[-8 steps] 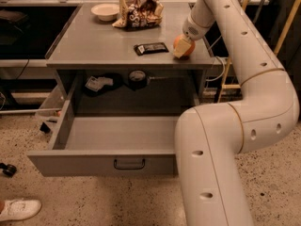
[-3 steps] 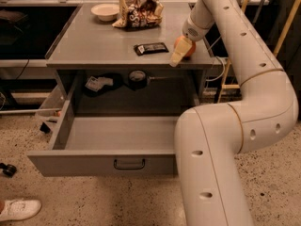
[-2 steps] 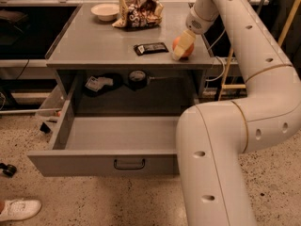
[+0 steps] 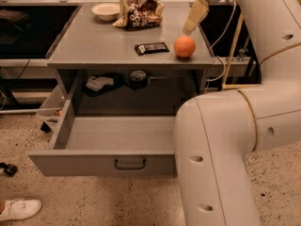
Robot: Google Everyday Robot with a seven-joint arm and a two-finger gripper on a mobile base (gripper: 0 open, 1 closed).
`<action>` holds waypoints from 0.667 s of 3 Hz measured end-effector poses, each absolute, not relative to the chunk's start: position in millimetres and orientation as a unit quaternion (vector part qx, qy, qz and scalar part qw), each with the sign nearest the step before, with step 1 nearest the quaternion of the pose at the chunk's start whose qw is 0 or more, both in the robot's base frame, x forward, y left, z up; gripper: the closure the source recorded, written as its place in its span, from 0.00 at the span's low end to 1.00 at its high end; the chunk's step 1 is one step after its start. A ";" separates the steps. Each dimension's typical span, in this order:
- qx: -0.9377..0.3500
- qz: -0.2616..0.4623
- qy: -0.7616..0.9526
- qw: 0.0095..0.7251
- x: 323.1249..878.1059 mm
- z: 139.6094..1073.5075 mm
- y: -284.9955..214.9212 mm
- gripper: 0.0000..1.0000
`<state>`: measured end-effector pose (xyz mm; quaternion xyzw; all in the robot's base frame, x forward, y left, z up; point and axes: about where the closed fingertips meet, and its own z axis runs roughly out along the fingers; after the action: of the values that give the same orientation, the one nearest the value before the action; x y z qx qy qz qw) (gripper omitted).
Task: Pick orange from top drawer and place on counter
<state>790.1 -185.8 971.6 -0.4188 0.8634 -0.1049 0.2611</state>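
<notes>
The orange (image 4: 185,46) sits on the grey counter (image 4: 94,41) near its front right corner, to the right of a dark snack bar. My gripper (image 4: 194,19) hangs above and just behind the orange, apart from it, with nothing in it. The top drawer (image 4: 108,140) is pulled open below the counter, and the part of its inside that shows holds a few dark and white items at the back. Its front panel has a dark bar handle (image 4: 130,164). My white arm covers the drawer's right part.
A white bowl (image 4: 106,11) and a crumpled chip bag (image 4: 138,11) stand at the counter's back. A dark snack bar (image 4: 151,48) lies left of the orange. A white shoe (image 4: 19,209) is on the floor at the lower left. Cables hang at the right.
The gripper was down at the orange on the counter's right side; now the orange still rests on the counter and the gripper has opened and risen above it.
</notes>
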 end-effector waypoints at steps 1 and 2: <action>-0.419 -0.105 0.863 0.261 790.1 971.6 -185.8 0.00; -0.455 -0.076 0.853 0.245 779.3 959.2 -175.2 0.00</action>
<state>779.3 -175.2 959.2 -0.4548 0.8530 -0.0755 0.2447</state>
